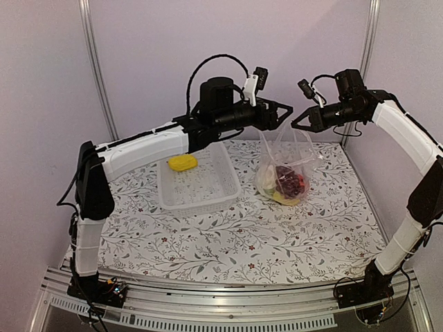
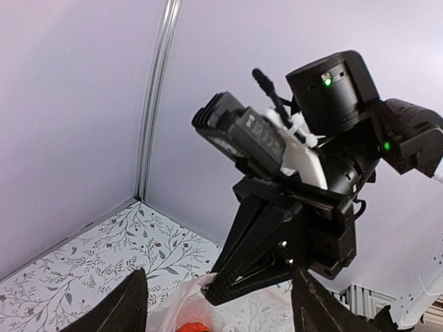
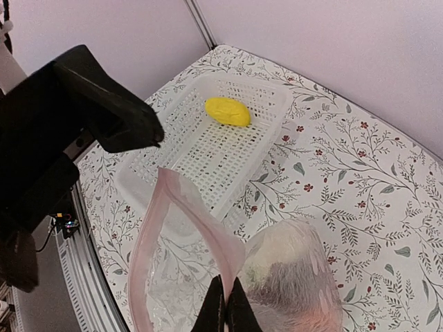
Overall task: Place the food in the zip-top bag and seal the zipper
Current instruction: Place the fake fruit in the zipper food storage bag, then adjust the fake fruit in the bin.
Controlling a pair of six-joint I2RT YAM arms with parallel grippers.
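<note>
Left claw (image 1: 282,114) reaches in from the left at the top of the scene, raised well above the desk (image 1: 242,235). Its fingers (image 2: 128,308) are spread wide. In the left wrist view the top of the zip-top bag (image 1: 287,149) shows low between them, and whether either finger touches the plastic cannot be told.

Below and to the left of that claw, a white slotted basket (image 1: 208,197) sits on the floral desk. The yellow lemon (image 1: 182,163) lies alone in its far left corner.

Just right of the basket the clear bag hangs upright, its bottom resting on the desk. Inside, the dark red grapes (image 1: 291,183) sit in the middle, with a yellow piece (image 1: 289,200) under them and a pale one (image 1: 266,178) at the left. The left wrist view also catches something orange (image 2: 194,326) in the bag. The mouth faces up and gapes open, and the zipper (image 3: 144,238) shows as a pinkish band curving round the rim, not pressed together.

At the right, the right claw (image 1: 296,124) points toward the left one, tip near tip. Its fingers are pressed together on the bag's top edge, pinching the plastic and holding the bag up by its rim.
</note>
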